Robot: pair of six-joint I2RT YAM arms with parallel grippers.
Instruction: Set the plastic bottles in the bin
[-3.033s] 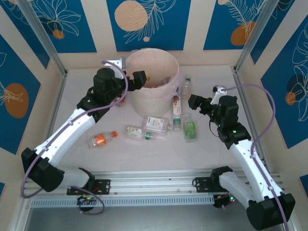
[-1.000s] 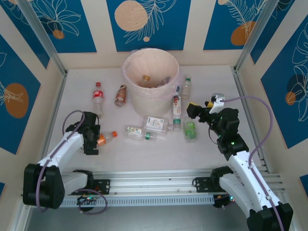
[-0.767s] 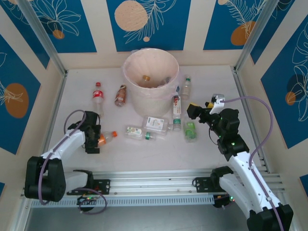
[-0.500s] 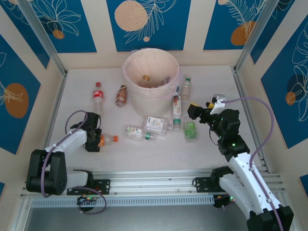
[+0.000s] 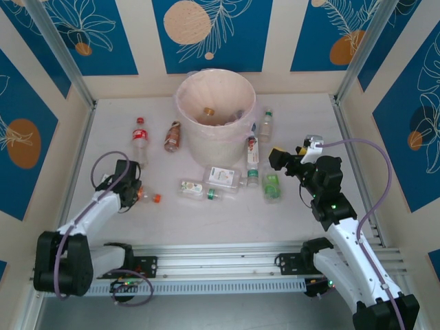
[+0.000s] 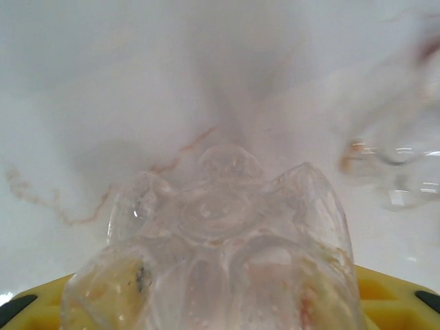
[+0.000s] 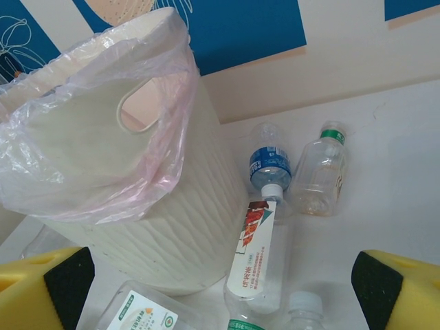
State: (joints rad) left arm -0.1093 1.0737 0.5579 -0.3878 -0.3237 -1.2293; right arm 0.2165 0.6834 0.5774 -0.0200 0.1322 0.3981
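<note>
The bin (image 5: 215, 113), a cream bucket with a pinkish liner, stands at the back centre and holds a few bottles. My left gripper (image 5: 129, 190) is low at the left, shut on a clear bottle (image 5: 142, 195) with an orange cap (image 5: 157, 199). In the left wrist view that bottle's base (image 6: 227, 227) bulges out between the yellow fingers (image 6: 385, 289). My right gripper (image 5: 276, 158) hangs open right of the bin (image 7: 103, 172), above a white-labelled bottle (image 7: 261, 261). A blue-labelled bottle (image 7: 270, 165) and a green-capped bottle (image 7: 320, 172) lie beyond it.
A red-labelled bottle (image 5: 139, 139) and a brown one (image 5: 172, 136) lie left of the bin. Several more bottles (image 5: 220, 179) are bunched in front of it, with a green-labelled one (image 5: 271, 184) beside them. Blue-patterned walls and metal posts enclose the table.
My left arm has come down from the bin's rim to the orange-capped bottle, shut on it and pulled it a little leftward. The right gripper has barely shifted.
</note>
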